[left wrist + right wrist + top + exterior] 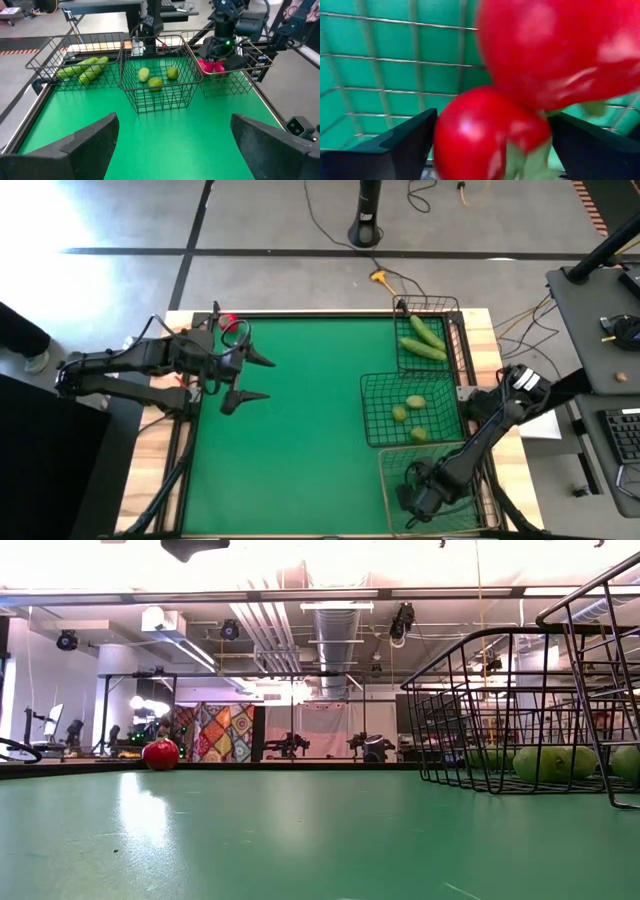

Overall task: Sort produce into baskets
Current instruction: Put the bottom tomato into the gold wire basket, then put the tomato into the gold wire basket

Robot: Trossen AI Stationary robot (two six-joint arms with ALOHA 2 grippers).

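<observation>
My right gripper (425,498) is open, pointing down into the paler wire basket (390,470) at the table's near right. Two round red fruits (490,135) (560,50) lie right in front of it, the lower one between its fingers; they also show in the left wrist view (212,65). A third red fruit (229,323) rests on the green mat at the far left and shows in the low view (160,753). My left gripper (268,378) is open and empty above the mat's left part. Two cucumbers (425,340) lie in the narrow dark basket (455,305). Three yellow-green fruits (410,412) lie in the square dark basket (372,395). My right gripper stands with one finger (405,145) on each side of the lower red fruit's flanks (445,135), coming from above. Whether the fingers touch the fruit, I cannot tell.
The three baskets stand in a row along the table's right edge. The green mat's middle (300,430) holds nothing. A raised black frame (300,313) runs round the mat. Cables and a stand lie on the floor beyond the far edge.
</observation>
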